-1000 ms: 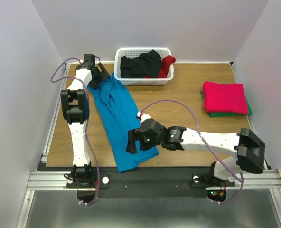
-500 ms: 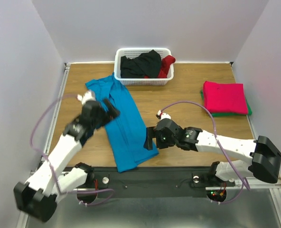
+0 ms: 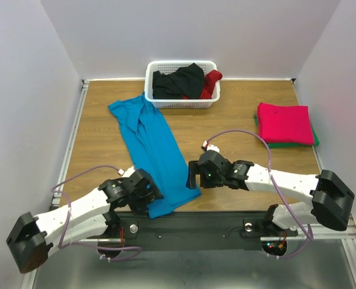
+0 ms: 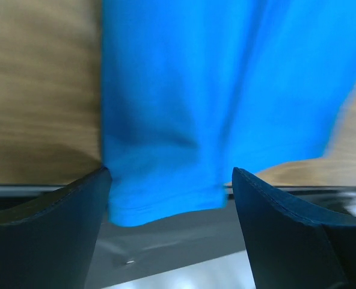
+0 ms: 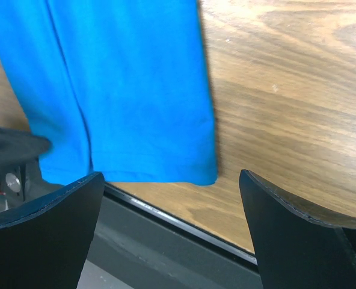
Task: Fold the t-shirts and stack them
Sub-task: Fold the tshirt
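The turquoise-blue cloth t-shirt (image 3: 156, 147) is stretching away lengthwise; left gripper (image 4: 171, 174) and right gripper (image 5: 172, 176), both spread wide, are flanking its near hem.

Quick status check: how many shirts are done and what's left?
Done: the magenta shirt lies folded on the green shirt at the right. In hand: the blue shirt lies as a long strip; the left end effector and right end effector are open at its near hem, gripping nothing. Left: the black shirt and dark red shirt in the basket.
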`<state>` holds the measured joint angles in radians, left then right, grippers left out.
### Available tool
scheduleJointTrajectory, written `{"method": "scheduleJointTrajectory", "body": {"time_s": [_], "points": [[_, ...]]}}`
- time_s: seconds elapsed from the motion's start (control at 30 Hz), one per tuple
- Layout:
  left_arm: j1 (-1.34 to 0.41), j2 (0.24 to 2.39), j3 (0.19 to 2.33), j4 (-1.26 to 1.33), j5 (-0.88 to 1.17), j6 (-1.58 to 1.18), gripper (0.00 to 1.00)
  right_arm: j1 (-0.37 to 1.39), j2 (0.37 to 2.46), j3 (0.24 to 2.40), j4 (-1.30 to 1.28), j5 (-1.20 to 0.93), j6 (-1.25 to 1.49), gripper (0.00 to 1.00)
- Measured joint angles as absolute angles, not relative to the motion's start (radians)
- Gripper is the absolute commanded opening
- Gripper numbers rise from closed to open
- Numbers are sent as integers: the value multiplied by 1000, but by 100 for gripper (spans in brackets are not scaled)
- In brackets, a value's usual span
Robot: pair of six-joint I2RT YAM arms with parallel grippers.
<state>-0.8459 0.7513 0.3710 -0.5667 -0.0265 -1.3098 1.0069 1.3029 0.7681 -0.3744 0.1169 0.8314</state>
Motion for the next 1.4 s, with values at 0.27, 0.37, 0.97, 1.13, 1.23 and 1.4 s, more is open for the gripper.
{"method": "scheduleJointTrajectory", "body": {"time_s": [0.27, 0.37, 0.97, 1.13, 1.23, 1.4], "points": [[-996, 801, 401, -614, -10, -1425, 94, 963, 1338, 768, -375, 116, 831, 100], [-1028, 781, 381, -622, 4, -1465, 94, 960, 1344, 768, -374, 114, 831, 100], [-1081, 799, 338, -628, 39, -1541, 25, 955, 1363, 670, -328, 29, 866, 65], [-1081, 816, 334, -617, 37, -1541, 0, 950, 1407, 667, -270, -3, 890, 49], [-1081, 818, 334, -609, 37, -1542, 0, 949, 1449, 677, -221, -33, 907, 35], [-1081, 815, 334, -604, 39, -1539, 0, 949, 1466, 665, -193, -73, 916, 2]]}}
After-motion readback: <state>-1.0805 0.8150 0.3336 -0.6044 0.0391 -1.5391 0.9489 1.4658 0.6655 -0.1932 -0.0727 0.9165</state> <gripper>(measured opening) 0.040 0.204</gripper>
